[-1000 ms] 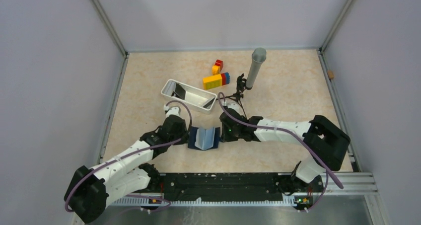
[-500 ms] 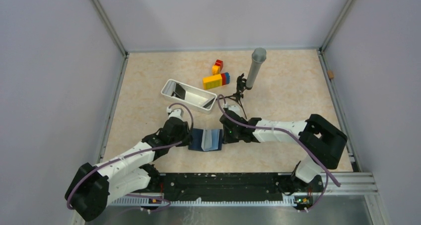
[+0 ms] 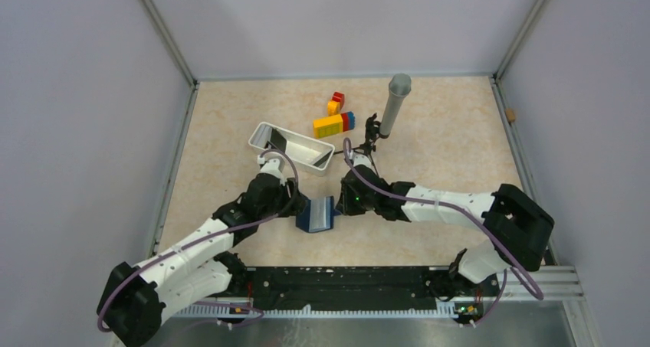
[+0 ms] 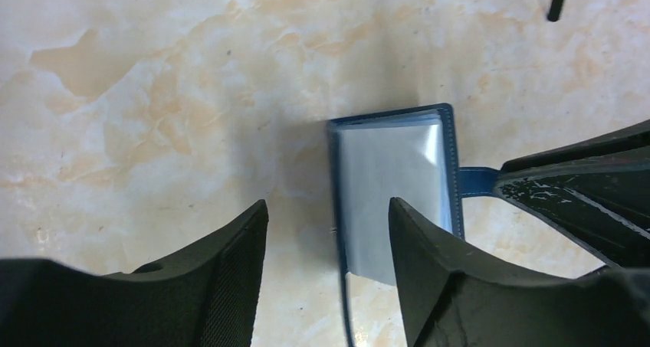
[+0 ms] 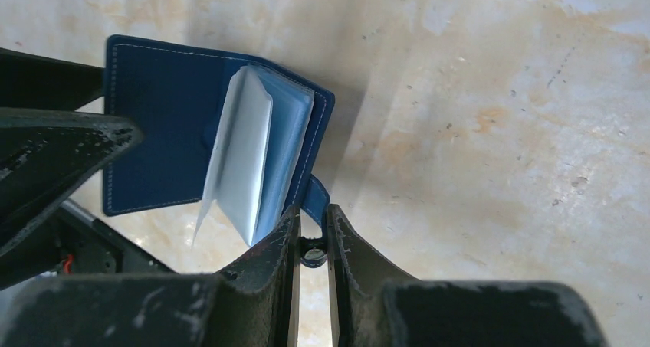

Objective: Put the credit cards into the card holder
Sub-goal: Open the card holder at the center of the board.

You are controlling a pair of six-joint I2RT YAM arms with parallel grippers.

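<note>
ahead of the wide left pincer lies the card holder, its tab nipped by the right pincer.

Right gripper pinches the open card holder by its tab.

A white tray lies aslant on the beige marbled worktop. Behind it sits a yellow block with blue and red ends, and a smaller red-and-yellow block just beyond. To their right stands a grey cylinder, a small black object at its foot.
</note>
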